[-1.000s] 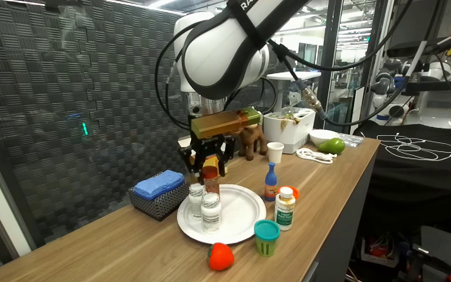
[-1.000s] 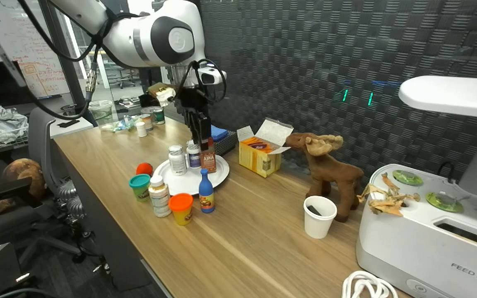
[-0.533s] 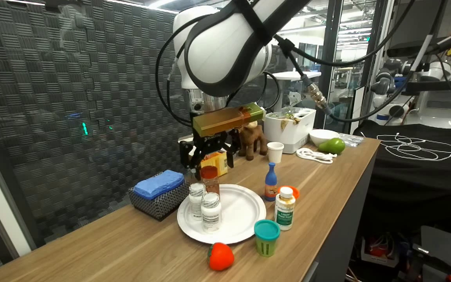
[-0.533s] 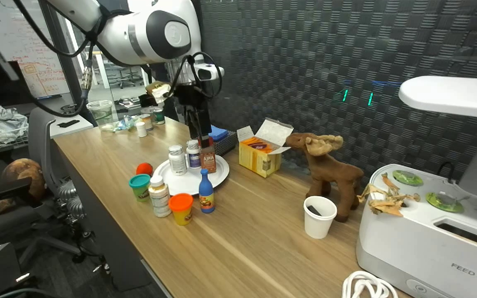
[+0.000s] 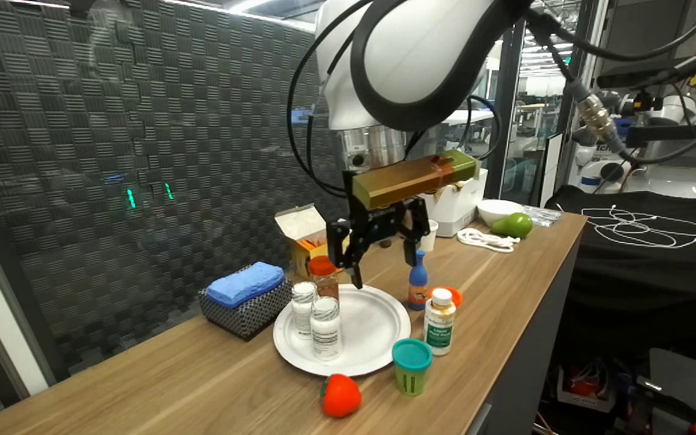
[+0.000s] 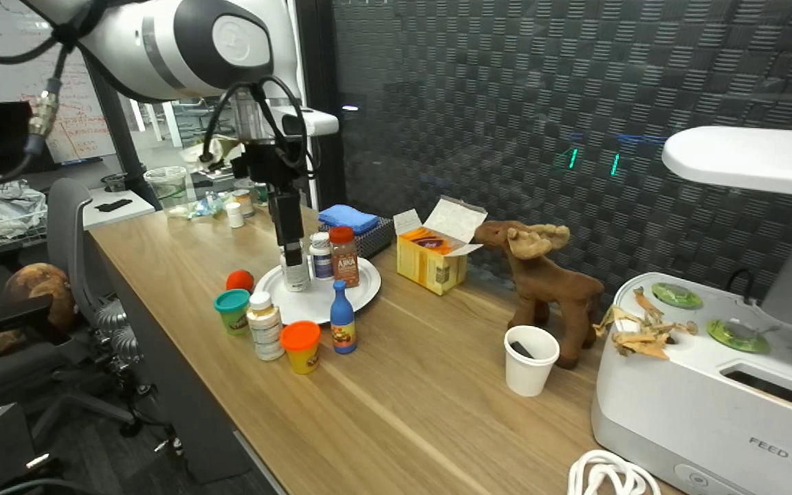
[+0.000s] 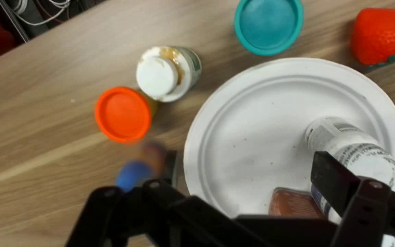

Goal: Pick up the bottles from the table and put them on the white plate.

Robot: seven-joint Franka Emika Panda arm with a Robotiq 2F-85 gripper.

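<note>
Plush moose (image 6: 553,285) near open cardboard box (image 6: 423,267)
Paper cup (image 6: 528,375) just beside the moose, its dark contents (image 6: 521,349) hard to identify.

The white plate (image 7: 269,137) leaves me its middle; three bottles (image 5: 325,329) crowd one side, a blue bottle (image 6: 342,326) stands outside.

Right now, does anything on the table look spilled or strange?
Yes: the white-capped bottle beside the plate has a brownish smear below its cap, perhaps leaked contents. Withered leaves show on the white planter.
</note>
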